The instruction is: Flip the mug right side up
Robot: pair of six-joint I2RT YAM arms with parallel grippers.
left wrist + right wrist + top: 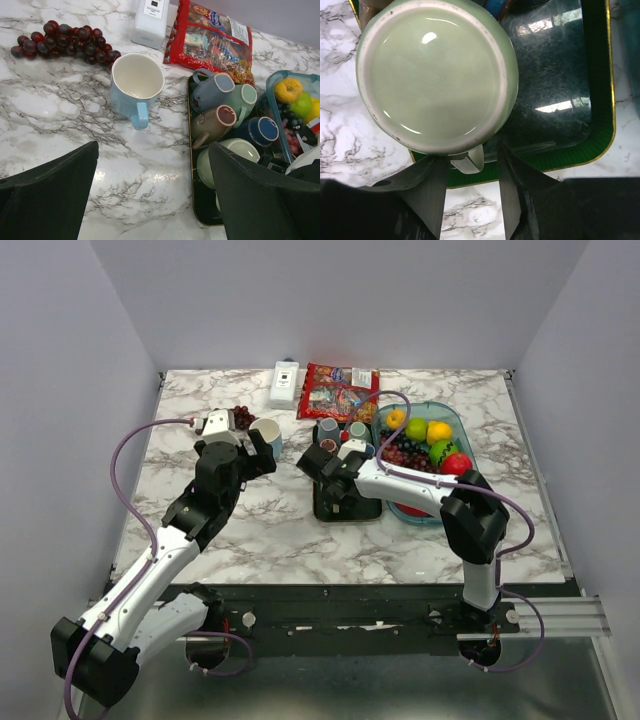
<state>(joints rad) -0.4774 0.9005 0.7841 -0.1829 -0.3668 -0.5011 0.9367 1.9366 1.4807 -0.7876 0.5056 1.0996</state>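
My left gripper [154, 147] hung with its fingers spread wide and nothing between them, above the marble table [260, 530] to the left of the tray [600, 145]. Farthest left of the tray lay a bunch of dark grapes [62, 41]. Between the grapes and the tray stood a light blue mug [136, 82], mouth up, its handle turned toward my wrist camera. Behind the tray's far left corner sat a white box [152, 17], with a red snack bag [212, 35] just beside it.

On the tray's far end, four small mugs [220, 107] stood in a cluster. At its near left corner the pale green mug [435, 75] rested upside down, its glazed base facing my right wrist camera and its rim on the tray.

My right gripper [470, 165] was parted narrowly, one finger on either side of the green mug's handle [469, 161], a sliver of gap showing on each side.

Just right of the tray sat a clear teal tub [430, 405] of fruit.
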